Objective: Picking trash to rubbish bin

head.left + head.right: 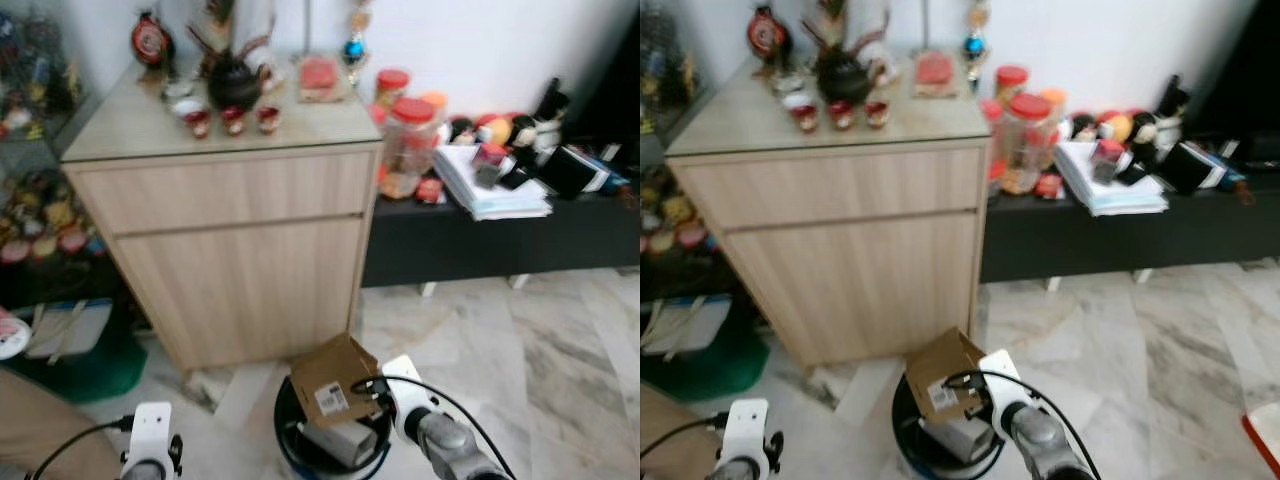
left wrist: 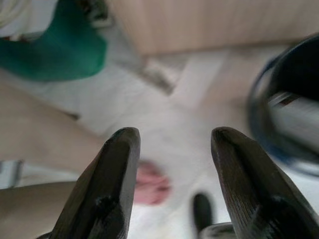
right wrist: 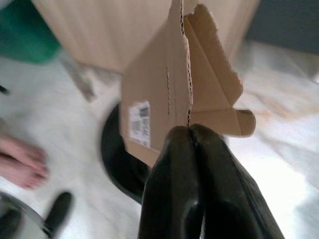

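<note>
1. Corrugated brown cardboard box point(image 3: 169, 94), open, with a white barcode label on one face and torn, ragged flap edges. It hangs directly above the open rubbish bin point(image 1: 285, 425), clear of its rim. Judged light and fairly stiff, liable to crease along the flutes, dry rather than slippery, not fragile. A pinch on a single-wall edge, as here, looks adequate.
2. Right gripper point(image 3: 192, 130): both black fingers pressed together on the lower edge of the cardboard, holding the box nearly upright.
3. Rubbish bin: round, dark, smooth-walled, standing on the floor just in front of the wooden cabinet point(image 1: 235, 260). A grey boxy item already lies inside.
4. Left gripper point(image 2: 174, 144): ridged black fingers spread apart, nothing between them, held low beside the bin.
5. Person's bare foot point(image 2: 149, 184), on the floor near the left gripper.
6. Marble floor point(image 1: 520, 350): pale, veined, glossy.
7. Cabinet: light wood-grain laminate, flat fronts. A dark teapot point(image 1: 234, 84) and small red cups stand on top.
8. Low black bench point(image 1: 500, 240) to the right, carrying red-lidded jars point(image 1: 408, 140) and stacked papers point(image 1: 490, 185).
</note>
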Controlling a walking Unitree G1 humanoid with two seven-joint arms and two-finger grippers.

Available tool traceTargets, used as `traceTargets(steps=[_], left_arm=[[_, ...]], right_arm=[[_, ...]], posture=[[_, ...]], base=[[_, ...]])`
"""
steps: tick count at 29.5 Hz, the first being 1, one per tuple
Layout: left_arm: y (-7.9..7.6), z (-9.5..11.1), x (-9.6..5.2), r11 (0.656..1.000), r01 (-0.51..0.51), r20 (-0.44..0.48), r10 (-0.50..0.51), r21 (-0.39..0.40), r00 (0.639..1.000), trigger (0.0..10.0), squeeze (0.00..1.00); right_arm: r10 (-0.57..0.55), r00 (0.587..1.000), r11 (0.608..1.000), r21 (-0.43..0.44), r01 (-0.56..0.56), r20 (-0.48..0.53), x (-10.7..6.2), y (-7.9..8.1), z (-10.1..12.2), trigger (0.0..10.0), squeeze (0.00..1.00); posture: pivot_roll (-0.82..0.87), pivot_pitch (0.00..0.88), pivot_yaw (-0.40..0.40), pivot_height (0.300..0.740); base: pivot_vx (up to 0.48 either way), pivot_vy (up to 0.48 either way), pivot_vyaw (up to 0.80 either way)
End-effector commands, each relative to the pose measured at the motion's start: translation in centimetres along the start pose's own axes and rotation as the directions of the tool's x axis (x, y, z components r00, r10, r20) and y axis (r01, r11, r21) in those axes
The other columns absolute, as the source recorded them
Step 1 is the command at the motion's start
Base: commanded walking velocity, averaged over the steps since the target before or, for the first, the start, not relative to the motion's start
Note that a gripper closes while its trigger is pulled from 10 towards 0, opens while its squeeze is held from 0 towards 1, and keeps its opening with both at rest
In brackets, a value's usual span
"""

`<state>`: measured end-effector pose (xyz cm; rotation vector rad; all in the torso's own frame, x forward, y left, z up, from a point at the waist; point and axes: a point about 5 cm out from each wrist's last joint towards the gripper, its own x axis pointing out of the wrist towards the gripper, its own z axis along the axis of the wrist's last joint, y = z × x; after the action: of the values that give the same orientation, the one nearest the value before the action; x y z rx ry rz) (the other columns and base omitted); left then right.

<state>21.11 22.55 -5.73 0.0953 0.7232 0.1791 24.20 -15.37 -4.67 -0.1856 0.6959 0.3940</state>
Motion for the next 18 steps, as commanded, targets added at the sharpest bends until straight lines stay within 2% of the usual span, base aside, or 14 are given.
traceTargets(steps=[1, 10, 18], left_arm=[[0.82, -0.68, -0.22, 1.0, -0.018, -0.021, 0.018, 0.015, 1.0, 10.0, 0.0], [0.83, -0.71, -0.23, 1.0, -0.018, -0.021, 0.018, 0.004, 1.0, 10.0, 0.0], [0.82, -0.65, -0.21, 1.0, -0.015, -0.02, 0.015, -0.001, 1.0, 10.0, 0.0]], right_arm=[[0.009, 0.999, 1.0, -0.008, -0.008, 0.04, 0.43, 0.37, 1.25, 10.0, 0.0], [0.015, 0.999, 1.0, -0.007, -0.015, 0.037, 0.5, 0.66, 1.22, 10.0, 0.0], [0.033, 0.999, 0.999, -0.004, -0.033, 0.027, 0.61, 1.17, 1.11, 10.0, 0.0]], posture=[[0.01, 0.022, -0.03, 0.74], [0.02, 0.024, -0.03, 0.74], [0.02, 0.025, -0.031, 0.74]], base=[[0.315, 0.0, 0.0], [0.296, 0.0, 0.0], [0.0, 0.0, 0.0]])
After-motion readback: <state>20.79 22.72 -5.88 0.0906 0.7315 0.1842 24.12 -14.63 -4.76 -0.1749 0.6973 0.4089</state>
